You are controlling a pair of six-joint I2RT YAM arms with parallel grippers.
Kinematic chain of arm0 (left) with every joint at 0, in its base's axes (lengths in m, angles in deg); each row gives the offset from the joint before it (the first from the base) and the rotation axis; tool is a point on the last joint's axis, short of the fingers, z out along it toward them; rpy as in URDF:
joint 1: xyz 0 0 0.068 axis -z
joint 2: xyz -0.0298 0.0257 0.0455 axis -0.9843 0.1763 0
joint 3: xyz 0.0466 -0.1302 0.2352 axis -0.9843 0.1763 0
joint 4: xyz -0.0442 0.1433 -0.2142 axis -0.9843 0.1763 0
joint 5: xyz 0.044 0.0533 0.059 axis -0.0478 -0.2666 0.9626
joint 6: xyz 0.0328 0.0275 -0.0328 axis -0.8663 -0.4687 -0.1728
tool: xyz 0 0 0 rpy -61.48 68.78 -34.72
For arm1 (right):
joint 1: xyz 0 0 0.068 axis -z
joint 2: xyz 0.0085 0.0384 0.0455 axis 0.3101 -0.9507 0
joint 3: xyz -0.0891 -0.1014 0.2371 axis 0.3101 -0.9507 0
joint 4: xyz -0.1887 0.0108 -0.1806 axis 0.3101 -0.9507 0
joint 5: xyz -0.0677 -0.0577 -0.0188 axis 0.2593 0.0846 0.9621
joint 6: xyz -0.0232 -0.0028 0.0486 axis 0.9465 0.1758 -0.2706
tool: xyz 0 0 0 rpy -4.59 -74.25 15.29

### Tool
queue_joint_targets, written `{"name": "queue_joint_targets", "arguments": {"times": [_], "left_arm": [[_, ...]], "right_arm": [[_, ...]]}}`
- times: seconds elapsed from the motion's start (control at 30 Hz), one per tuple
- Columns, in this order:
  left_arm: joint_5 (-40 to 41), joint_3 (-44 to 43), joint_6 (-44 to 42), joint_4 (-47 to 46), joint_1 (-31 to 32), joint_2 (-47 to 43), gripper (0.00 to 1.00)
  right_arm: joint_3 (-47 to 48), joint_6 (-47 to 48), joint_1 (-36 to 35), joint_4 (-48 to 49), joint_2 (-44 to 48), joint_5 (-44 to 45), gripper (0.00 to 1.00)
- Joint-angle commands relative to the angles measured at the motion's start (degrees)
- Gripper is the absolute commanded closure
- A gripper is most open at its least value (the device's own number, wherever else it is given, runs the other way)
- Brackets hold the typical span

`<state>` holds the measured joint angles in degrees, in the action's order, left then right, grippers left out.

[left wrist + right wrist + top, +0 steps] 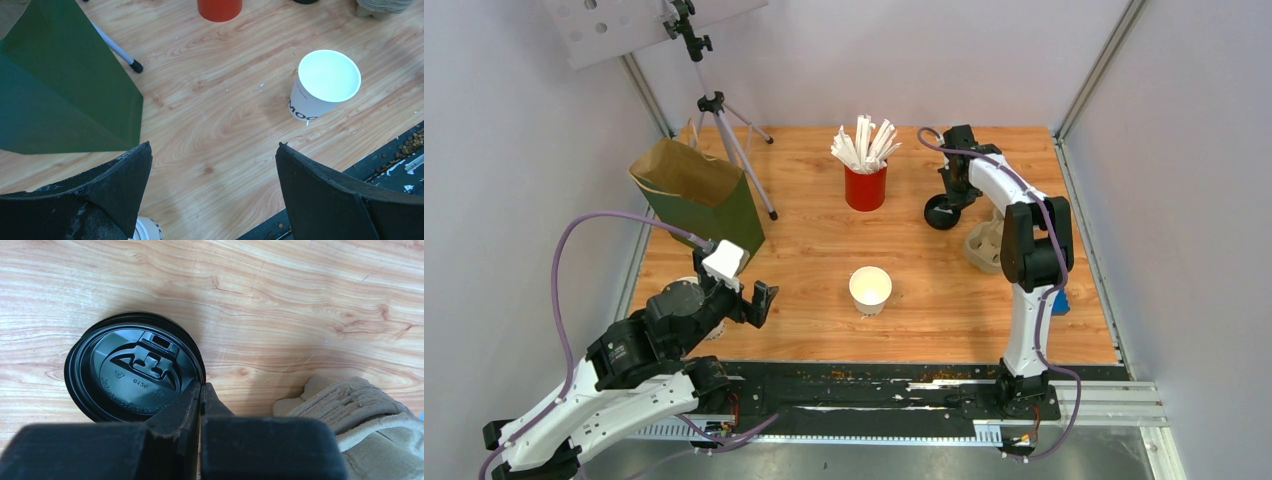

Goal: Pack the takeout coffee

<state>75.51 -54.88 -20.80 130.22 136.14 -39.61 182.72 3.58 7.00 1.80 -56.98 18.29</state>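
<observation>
On the wooden table [804, 250], top view: you see one white paper cup [870, 288], upright and with no lid on, near the front middle.
Top view, count: one green paper bag [699, 200] open at the back left, one red cup [865, 188] full of white sticks [864, 142], one tripod [724, 130], and one grey-brown pulp carrier [984, 245] at the right.
Top view, grippers: your left gripper [749, 298] hangs released in front of the bag, left of the white cup. Your right gripper [946, 192] points down at one black lid [942, 212], right of the red cup.
Left wrist view: only here you can see black letters on the cup wall and its smooth white inside. The two dark pads [120, 185] stand wide apart with nothing between them. The bag is a flat matt green wall.
Right wrist view: only here the lid shows its moulded relief and sip hole. It is round, glossy plastic, and the jaws are clenched on its rim. The carrier looks rough and fibrous.
</observation>
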Motion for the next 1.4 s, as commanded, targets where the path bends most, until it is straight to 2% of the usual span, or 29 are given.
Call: {"name": "queue_joint_targets", "arguments": {"times": [0.0,0.7,0.8,1.2,1.37], "left_arm": [[-0.06,0.12,-0.59,-0.79,0.22,-0.13,0.0],[-0.65,0.21,-0.73,-1.1,0.22,-0.09,0.0],[-0.86,0.21,-0.77,-1.14,0.22,-0.01,0.0],[-1.03,-0.1,-0.62,-1.27,0.22,1.09,0.0],[2.4,-2.89,0.42,0.09,0.22,3.22,0.0]], "right_arm": [[2.54,-0.02,0.0,0.02,2.43,1.82,1.0],[4.13,-0.39,-0.01,-2.27,4.34,2.82,0.94],[3.92,0.15,-0.05,-2.39,4.42,2.02,1.0],[7.12,-0.95,-0.09,-5.41,6.47,0.53,1.0],[9.2,-3.43,-0.16,-9.19,8.55,-2.8,1.0]]}}
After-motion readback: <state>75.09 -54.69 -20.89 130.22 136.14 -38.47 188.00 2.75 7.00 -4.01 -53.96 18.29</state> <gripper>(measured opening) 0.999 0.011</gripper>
